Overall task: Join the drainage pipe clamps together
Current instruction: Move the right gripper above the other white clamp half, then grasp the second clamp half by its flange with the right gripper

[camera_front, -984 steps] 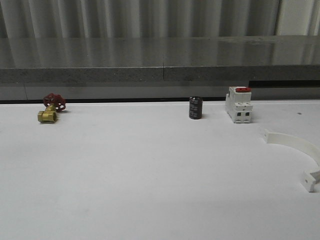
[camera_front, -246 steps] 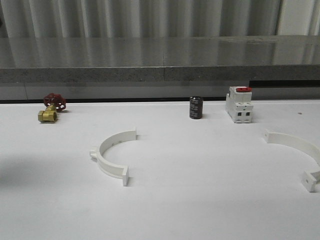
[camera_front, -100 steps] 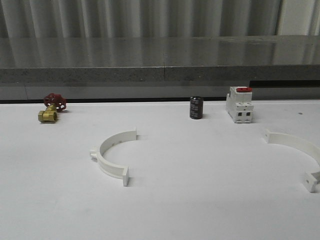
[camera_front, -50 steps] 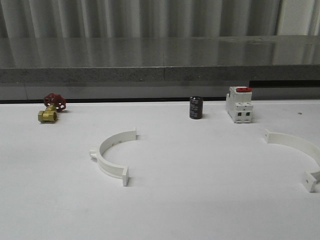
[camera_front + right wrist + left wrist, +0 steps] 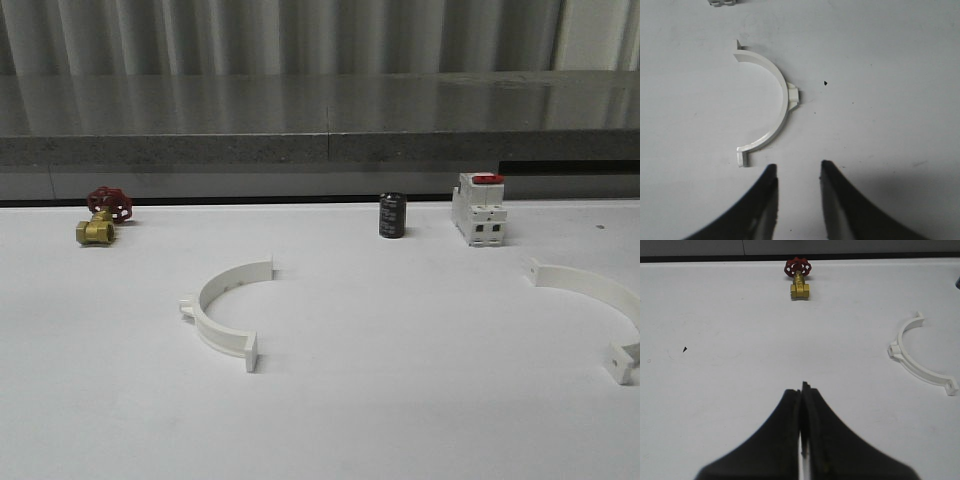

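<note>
While the left arm waits and the right arm moves above the white table (image 5: 400,420), two drainage pipe clamps lie flat and well apart: one clamp half (image 5: 224,312) near the middle, the other clamp half (image 5: 600,305) at the right edge. Along the far edge stand one brass valve (image 5: 103,215), one black cylinder (image 5: 392,215) and one switch (image 5: 478,209). The left gripper (image 5: 802,390) has its fingers pressed together, holding nothing; the right gripper (image 5: 797,172) is parted, empty.
</note>
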Available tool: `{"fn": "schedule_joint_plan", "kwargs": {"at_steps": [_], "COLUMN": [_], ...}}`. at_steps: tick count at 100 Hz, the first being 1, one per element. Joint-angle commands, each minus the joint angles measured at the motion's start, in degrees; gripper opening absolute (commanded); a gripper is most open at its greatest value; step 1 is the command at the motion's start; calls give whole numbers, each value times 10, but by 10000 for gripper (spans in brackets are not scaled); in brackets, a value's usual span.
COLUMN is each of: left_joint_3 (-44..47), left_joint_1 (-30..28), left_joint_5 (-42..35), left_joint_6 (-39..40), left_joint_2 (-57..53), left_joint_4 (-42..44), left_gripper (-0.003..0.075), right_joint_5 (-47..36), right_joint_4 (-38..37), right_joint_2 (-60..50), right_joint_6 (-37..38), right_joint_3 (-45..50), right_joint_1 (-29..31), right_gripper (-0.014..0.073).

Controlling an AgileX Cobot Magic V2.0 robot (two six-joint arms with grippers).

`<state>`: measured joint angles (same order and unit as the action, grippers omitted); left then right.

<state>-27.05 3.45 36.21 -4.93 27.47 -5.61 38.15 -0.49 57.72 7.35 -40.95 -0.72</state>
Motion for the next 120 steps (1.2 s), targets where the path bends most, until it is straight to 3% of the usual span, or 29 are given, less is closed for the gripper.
{"fn": "schedule_joint_plan", "kwargs": {"at_steps": [1,11,85,120], "left_joint_3": [-14,-14,-14,-14], "left_joint_1": [-2,-2,-2,-2], "left_joint_5": [-39,-39,-39,-39], "left_joint_6": [-1,-1,-1,-1], "left_joint_2": [1,1,1,1], "left_joint_4": [-8,-8,-8,-8], "left_gripper": [-21,-21,-21,-21], "right_joint_5": [-27,-28,-32,-33], "right_joint_4": [-3,-3,-3,-3], "right_joint_2": [0,13,353,431], "right_joint_6": [-7,-7,-20,-20], "right_joint_3": [-21,-21,-179,-214], "right_joint_1": [2,2,-21,-21], "right_gripper": [428,502,499,499]}}
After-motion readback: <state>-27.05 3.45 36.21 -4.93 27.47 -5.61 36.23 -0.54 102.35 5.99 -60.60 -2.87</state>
